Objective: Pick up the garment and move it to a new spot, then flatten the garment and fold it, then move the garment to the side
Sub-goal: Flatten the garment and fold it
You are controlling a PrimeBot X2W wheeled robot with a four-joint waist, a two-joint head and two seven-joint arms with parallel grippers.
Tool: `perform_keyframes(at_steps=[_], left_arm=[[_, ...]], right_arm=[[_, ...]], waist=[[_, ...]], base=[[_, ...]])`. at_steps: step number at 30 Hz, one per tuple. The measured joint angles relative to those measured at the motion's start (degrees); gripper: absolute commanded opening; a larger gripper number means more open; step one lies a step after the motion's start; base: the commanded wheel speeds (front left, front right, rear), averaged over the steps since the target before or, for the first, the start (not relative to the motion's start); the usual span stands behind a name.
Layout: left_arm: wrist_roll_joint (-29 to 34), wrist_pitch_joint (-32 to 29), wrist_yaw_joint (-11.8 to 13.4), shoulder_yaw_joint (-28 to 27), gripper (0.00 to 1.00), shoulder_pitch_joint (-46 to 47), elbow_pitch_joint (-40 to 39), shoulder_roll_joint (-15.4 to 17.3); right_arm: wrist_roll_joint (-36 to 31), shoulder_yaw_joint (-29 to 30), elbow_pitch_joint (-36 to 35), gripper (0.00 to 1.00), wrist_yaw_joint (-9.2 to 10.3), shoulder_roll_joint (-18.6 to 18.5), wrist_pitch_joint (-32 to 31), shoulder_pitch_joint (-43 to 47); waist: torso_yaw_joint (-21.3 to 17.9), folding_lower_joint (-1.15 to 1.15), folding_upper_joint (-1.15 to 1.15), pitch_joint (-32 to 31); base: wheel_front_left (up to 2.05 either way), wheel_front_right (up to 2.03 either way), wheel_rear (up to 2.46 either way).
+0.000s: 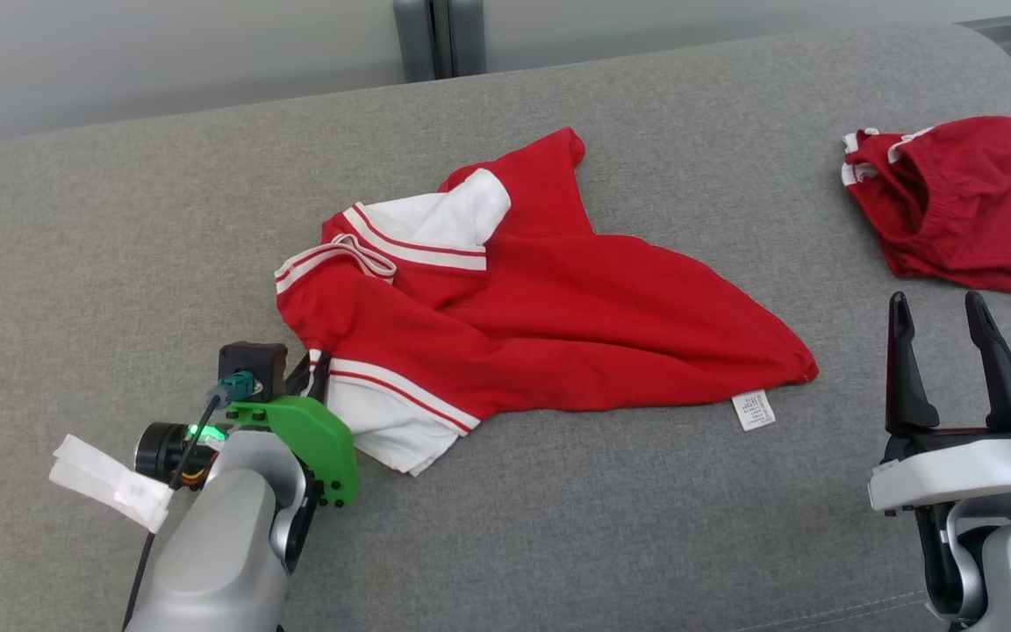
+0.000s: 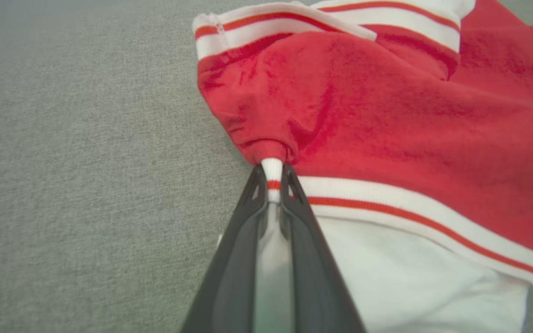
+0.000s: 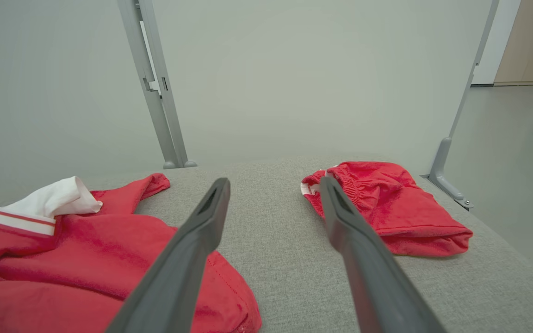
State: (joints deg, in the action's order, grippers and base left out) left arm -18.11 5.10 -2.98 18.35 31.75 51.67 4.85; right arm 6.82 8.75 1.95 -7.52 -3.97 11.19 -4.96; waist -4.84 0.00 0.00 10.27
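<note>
Left end effector [image 2: 273, 175], extended forward, clamps the garment [image 2: 387, 115].

Left forearm [image 1: 216, 544]: showing a silver-grey shell.
Wrist bracket [image 1: 317, 439]: showing green, dotted with dark screws [image 1: 334, 502].
Cable [image 1: 205, 414]: running black past a green light [image 1: 204, 432].
Right jaws: showing dark above a white housing [image 1: 953, 474].

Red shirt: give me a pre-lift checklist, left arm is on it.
1. Left end effector shut on red shirt striped trim: ok.
2. Grip depth, thin pinch of trim: ok.
3. Right end effector open, apart from fabric: ok.
4. Red shirt flat: not ok, crumpled.
5. Red shorts apart from red shirt: ok.
6. Bare grey cushion in front for new spot: ok.
</note>
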Motion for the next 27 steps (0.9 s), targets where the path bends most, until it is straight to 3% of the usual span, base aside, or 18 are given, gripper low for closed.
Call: perform_keyframes(at_steps=[8, 13, 23, 27], left_arm=[[-0.21, 6.70, 0.03, 0.26, 0.00, -1.88, -5.92, -0.32], [-0.34, 7.57, 1.66, 0.51, 0.00, -7.67, -15.41, -0.13], [-0.44, -2.63, 4.52, 3.54, 0.00, -17.88, -43.13, 1.46], [-2.12, -6.36, 5.32, 2.69, 0.00, -18.69, -45.51, 2.09]], right_arm=[[-0.48, 0.94, -0.14, 1.00, 0.00, 0.24, 0.25, 1.09], [-0.52, 1.49, -0.23, 1.00, 0.00, 0.47, 0.24, 1.47], [-0.75, 0.98, -1.03, 1.00, 0.00, 0.78, 0.00, 1.97], [-0.73, 0.46, -0.73, 1.00, 0.00, 0.85, 0.05, 1.78]], waist=[[1.50, 0.00, 0.00, -1.33], [3.07, 0.00, 0.00, -2.29], [4.16, 0.00, 0.00, -2.82], [2.83, 0.00, 0.00, -2.08]], base=[[0.00, 0.00, 0.00], [0.00, 0.00, 0.00], [0.00, 0.00, 0.00], [0.00, 0.00, 0.00]])
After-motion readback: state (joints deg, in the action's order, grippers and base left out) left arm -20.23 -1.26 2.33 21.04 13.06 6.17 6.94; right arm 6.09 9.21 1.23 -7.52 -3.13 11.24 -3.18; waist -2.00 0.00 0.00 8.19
